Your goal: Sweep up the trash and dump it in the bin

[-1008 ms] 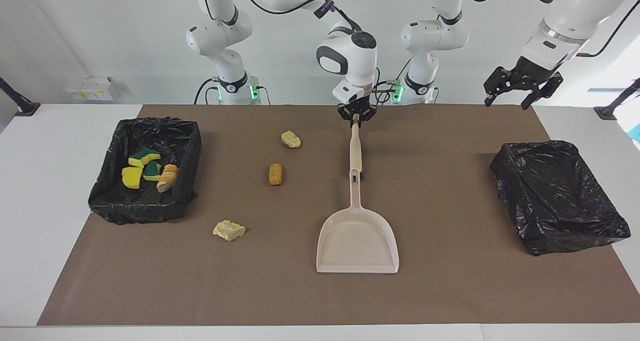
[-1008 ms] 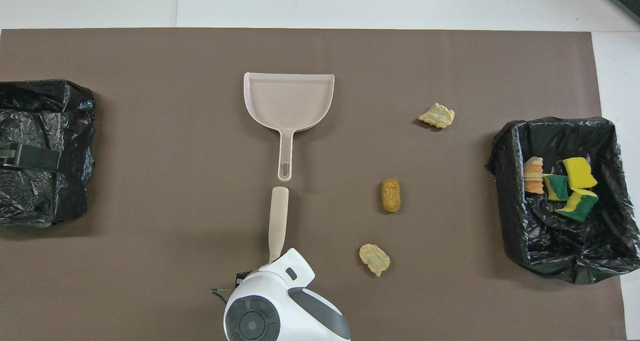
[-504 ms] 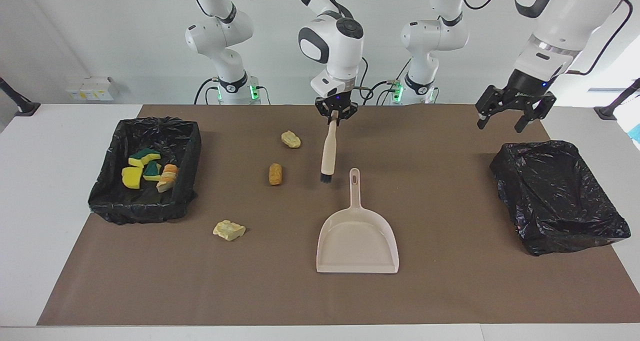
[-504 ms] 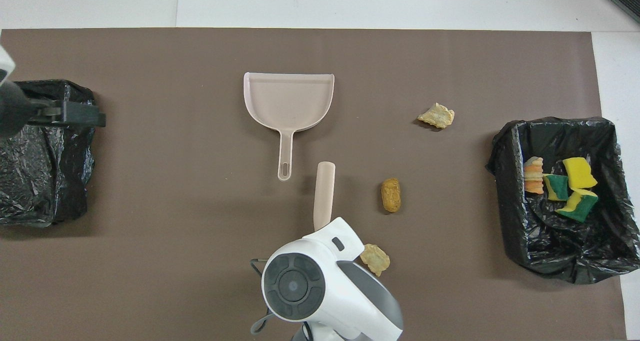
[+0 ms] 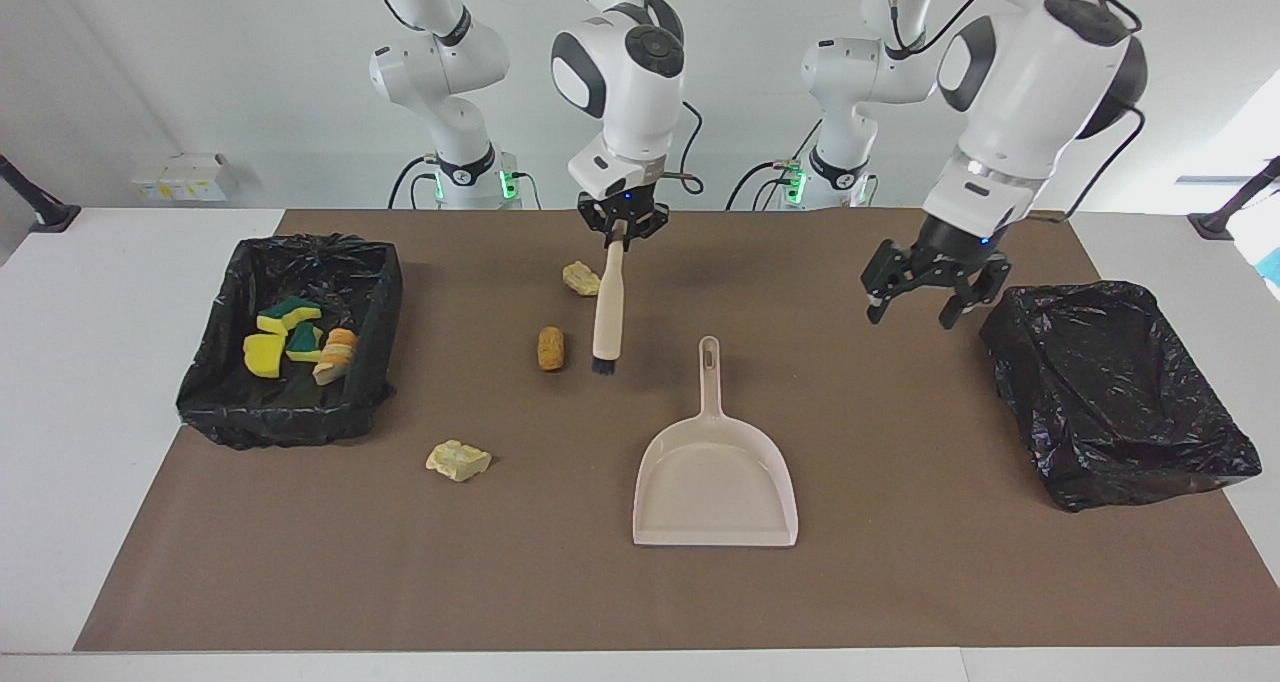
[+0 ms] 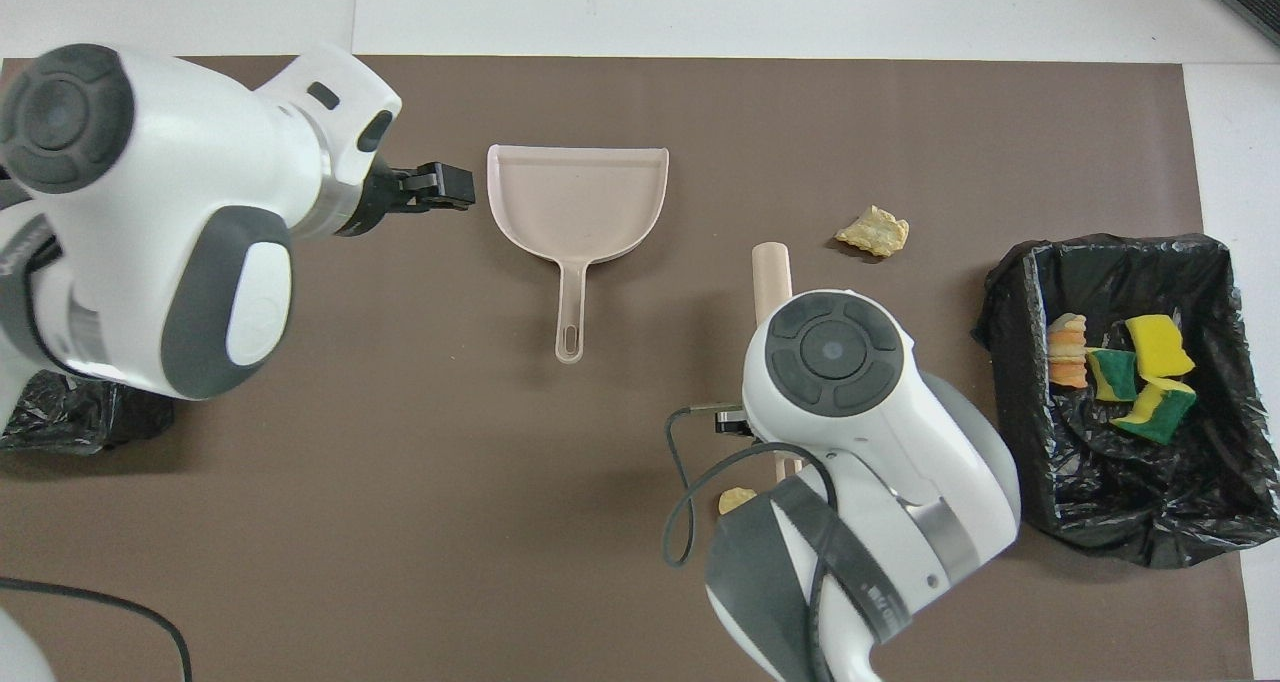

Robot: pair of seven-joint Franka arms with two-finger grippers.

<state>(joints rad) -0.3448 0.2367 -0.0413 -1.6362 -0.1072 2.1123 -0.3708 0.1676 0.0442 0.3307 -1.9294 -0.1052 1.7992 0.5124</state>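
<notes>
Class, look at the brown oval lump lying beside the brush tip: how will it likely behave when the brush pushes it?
The brown lump looks rounded and elongated, so it may roll sideways rather than slide straight. It seems small and bread-like, so probably light and easily flicked. The brush in the right claw hangs beside it.

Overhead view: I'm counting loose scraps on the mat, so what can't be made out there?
- Orange-brown lump: hidden overhead by the right arm; visible only in the facing view.
- Pale lump nearest the robots: mostly covered overhead by that arm.
- Brush: only its end shows overhead.
- Empty bin: mostly hidden overhead by the left arm.
</notes>
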